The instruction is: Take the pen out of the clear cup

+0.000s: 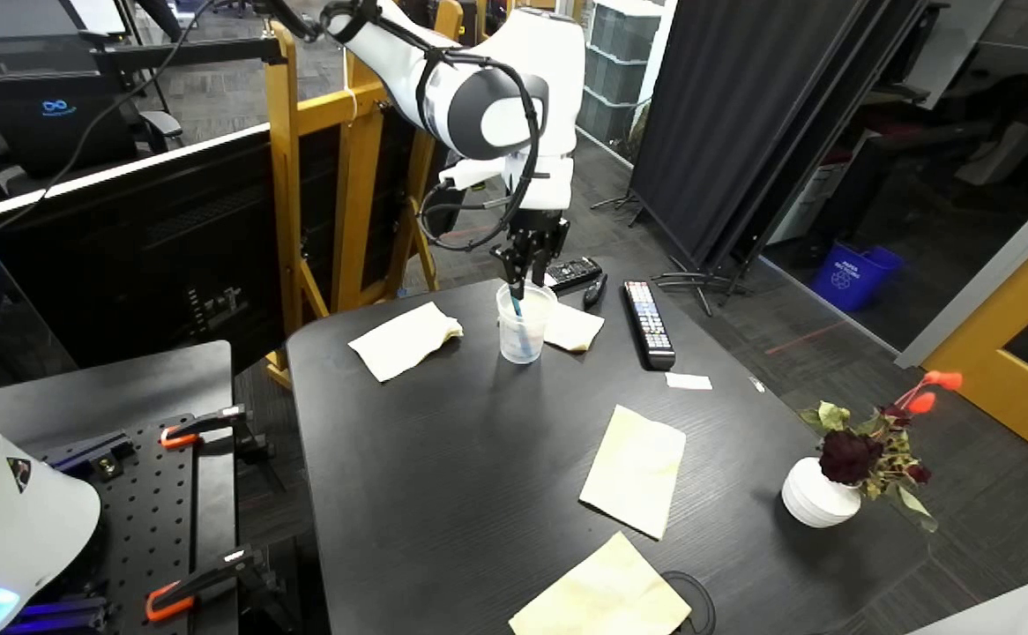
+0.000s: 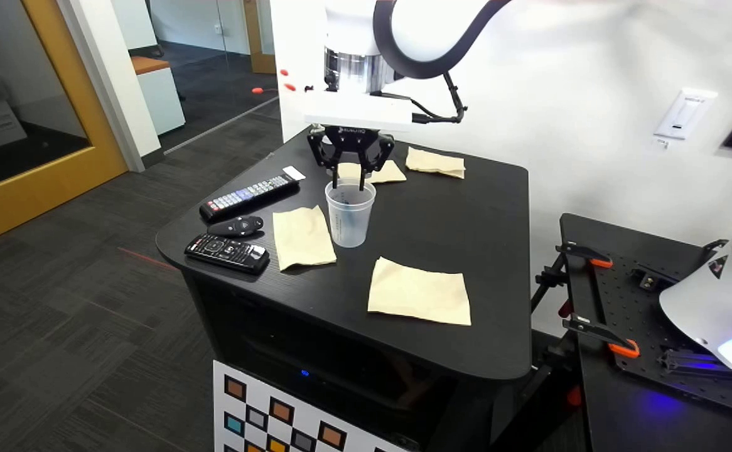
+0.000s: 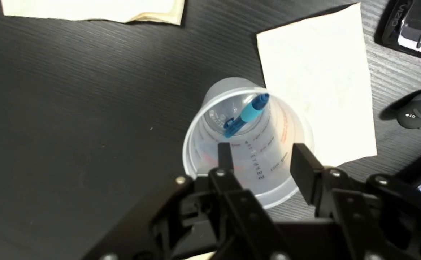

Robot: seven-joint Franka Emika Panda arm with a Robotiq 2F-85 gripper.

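Observation:
The clear cup [image 1: 539, 331] stands upright on the black table, and it also shows in an exterior view [image 2: 348, 225] and the wrist view [image 3: 264, 159]. The blue pen [image 3: 249, 113] leans inside the cup, its dark end near the rim and its clip end low down. In an exterior view the pen [image 1: 517, 307] shows near the rim; in another it is a blue blur through the wall [image 2: 355, 220]. My gripper [image 3: 261, 145] is open and empty, pointing down at the cup's mouth [image 1: 528, 287], its fingertips about at rim level [image 2: 348, 186]. The pen is not between the fingers.
Napkins lie around the cup [image 1: 405, 339] [image 1: 574, 328], with more on the table [image 1: 633, 472] [image 1: 602, 591]. A long black remote [image 1: 648, 324], a shorter remote [image 2: 228, 252] and a small black controller [image 2: 235, 226] lie near one edge. A white flower pot [image 1: 821, 494] stands farther off.

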